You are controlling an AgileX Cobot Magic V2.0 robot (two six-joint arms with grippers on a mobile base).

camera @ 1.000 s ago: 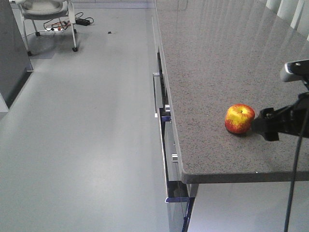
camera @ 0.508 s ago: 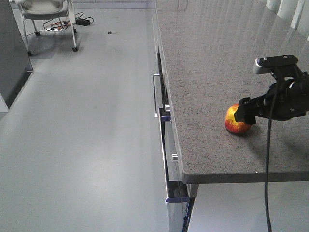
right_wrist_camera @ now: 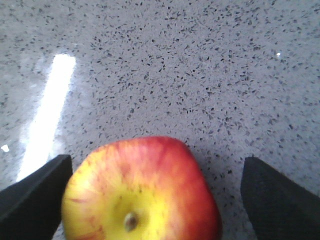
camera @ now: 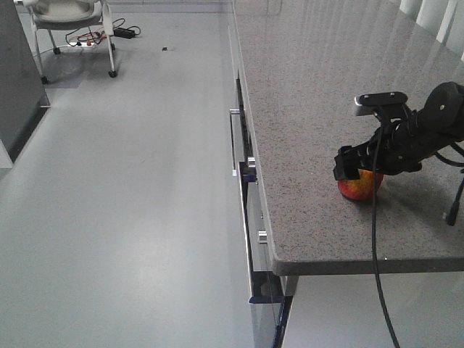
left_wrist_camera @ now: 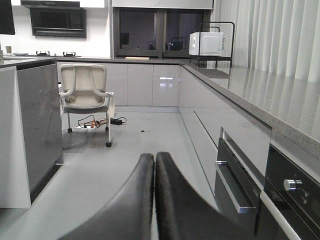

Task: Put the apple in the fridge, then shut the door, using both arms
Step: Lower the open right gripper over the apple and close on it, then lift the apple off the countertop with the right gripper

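The apple point(camera: 358, 188), red with a yellow patch, rests on the grey speckled counter point(camera: 312, 109) near its front left corner. My right gripper point(camera: 353, 169) hangs over it from the right, open. In the right wrist view the apple point(right_wrist_camera: 142, 192) sits between the two black fingers point(right_wrist_camera: 35, 192). The left one is almost against it and a gap remains at the right one. My left gripper point(left_wrist_camera: 154, 159) is shut on nothing and points along the kitchen floor. It does not show in the front view. The fridge and its door are out of view.
The counter edge point(camera: 270, 239) drops to drawers with metal handles point(camera: 233, 141). A dark grey cabinet side point(camera: 14, 80) stands far left, and a wheeled chair point(camera: 72, 22) with cables stands at the back. A microwave point(left_wrist_camera: 206, 43) sits on the far counter.
My right gripper has travelled left from the frame's right edge and now straddles the apple. The apple has not moved.
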